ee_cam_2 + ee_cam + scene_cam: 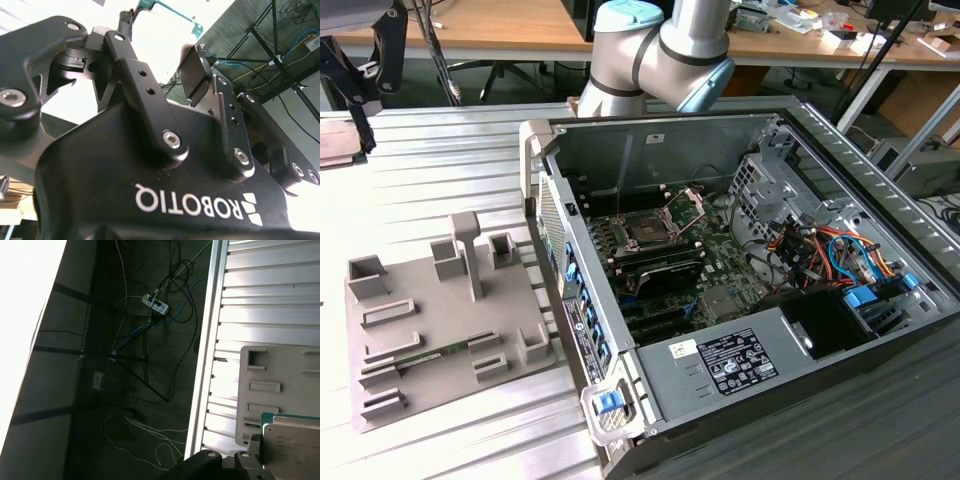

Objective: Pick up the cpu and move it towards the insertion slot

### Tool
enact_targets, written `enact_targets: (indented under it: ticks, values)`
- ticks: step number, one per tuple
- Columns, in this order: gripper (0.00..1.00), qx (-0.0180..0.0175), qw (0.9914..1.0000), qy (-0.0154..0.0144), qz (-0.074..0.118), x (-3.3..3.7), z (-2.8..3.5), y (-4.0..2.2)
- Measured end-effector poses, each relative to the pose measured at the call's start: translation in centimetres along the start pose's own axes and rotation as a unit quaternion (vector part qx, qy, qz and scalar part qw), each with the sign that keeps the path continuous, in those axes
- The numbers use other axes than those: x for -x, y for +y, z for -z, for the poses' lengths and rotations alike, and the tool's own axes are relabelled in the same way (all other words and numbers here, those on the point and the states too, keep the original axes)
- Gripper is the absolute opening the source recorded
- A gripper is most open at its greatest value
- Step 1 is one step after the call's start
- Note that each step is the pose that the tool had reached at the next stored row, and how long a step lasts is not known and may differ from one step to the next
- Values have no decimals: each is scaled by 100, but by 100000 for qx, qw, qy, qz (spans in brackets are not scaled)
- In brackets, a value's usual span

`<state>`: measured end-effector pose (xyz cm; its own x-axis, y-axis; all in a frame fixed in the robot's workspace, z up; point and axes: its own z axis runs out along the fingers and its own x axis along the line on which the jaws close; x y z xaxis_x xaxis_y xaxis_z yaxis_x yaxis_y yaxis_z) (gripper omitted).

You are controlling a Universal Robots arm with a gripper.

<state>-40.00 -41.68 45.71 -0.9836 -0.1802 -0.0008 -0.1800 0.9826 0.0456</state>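
In the second wrist view my gripper (162, 30) is seen from behind, its two black fingers (142, 85) closed in on a thin teal-edged plate, the cpu (172, 11). The first wrist view shows the cpu (295, 445) close up, with a silvery top and green rim, beside a dark finger (242, 460) and high above the grey tray (280, 385). In the exterior view the insertion slot (645, 232) lies on the green motherboard inside the open computer case (800, 350), its metal bracket (692, 205) hinged up. The arm (660, 50) rises behind the case.
The grey tray (430, 310) with upright blocks lies on the slatted table at the exterior view's left. Drive cages and orange and blue cables (830, 250) fill the case's right side. The case walls (545, 200) ring the motherboard. Cables and a tripod stand on the floor (145, 355).
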Motion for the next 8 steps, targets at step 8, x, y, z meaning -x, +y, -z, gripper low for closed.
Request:
enact_targets:
  ticks: [8]
  values:
    - [55,1,100000,-6,-3,73,0,-13]
